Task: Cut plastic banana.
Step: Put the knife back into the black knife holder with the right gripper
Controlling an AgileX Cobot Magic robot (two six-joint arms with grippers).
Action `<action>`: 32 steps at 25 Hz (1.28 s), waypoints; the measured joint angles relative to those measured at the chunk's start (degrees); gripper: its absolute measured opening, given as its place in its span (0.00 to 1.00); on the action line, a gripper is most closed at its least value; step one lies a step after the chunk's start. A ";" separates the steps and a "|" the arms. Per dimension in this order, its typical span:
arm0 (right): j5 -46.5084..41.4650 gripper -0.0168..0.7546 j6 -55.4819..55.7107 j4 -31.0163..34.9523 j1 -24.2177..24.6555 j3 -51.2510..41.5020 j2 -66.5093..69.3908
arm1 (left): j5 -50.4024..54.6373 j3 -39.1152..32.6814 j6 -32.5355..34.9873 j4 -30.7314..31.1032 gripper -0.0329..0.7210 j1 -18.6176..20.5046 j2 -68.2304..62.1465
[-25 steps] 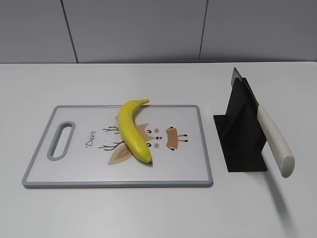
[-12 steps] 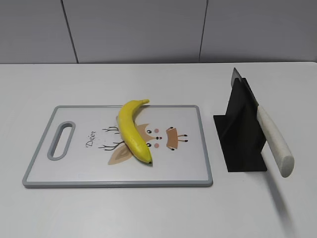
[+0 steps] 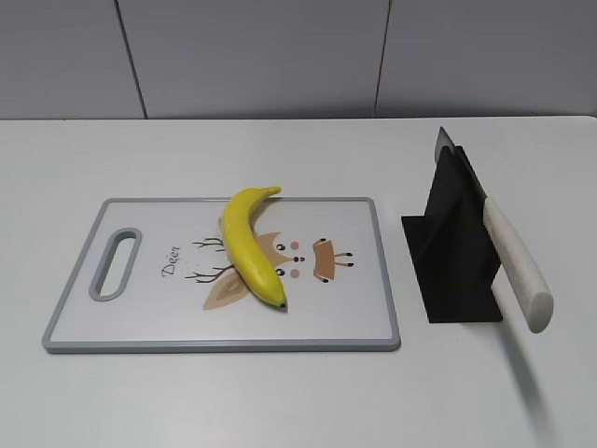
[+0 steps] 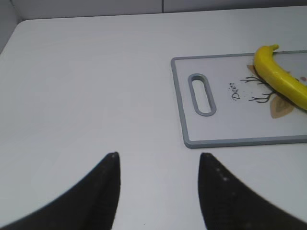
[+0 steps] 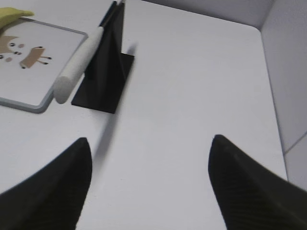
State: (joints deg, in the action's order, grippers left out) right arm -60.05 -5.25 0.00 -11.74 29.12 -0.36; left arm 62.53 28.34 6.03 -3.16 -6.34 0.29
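The plastic banana is whole, curved and bright yellow. It lies on a white cutting board with a grey rim. It also shows in the left wrist view, and a small part in the right wrist view. A knife with a white handle rests in a black stand right of the board. My left gripper is open and empty over bare table, left of the board. My right gripper is open and empty, right of the stand. Neither gripper shows in the exterior view.
The board has a handle slot at its left end and a deer print in the middle. A grey panelled wall stands behind the white table. The table's right edge meets a side wall.
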 joint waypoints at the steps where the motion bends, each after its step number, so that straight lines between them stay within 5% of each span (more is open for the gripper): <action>1: 0.00 0.78 0.00 0.00 2.33 0.00 0.00 | 0.00 0.00 0.00 0.00 0.72 0.92 0.00; 7: 0.00 0.78 0.00 0.00 9.97 0.00 0.00 | 0.00 0.00 0.00 0.00 0.72 3.27 0.00; 32: 0.00 0.78 0.00 0.00 10.26 0.00 0.00 | 0.00 0.00 0.00 0.00 0.72 3.41 0.00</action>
State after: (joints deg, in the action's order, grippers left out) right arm -60.05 -5.25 0.00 -1.49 29.12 -0.36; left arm 62.53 28.34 6.03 -3.16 -2.93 0.29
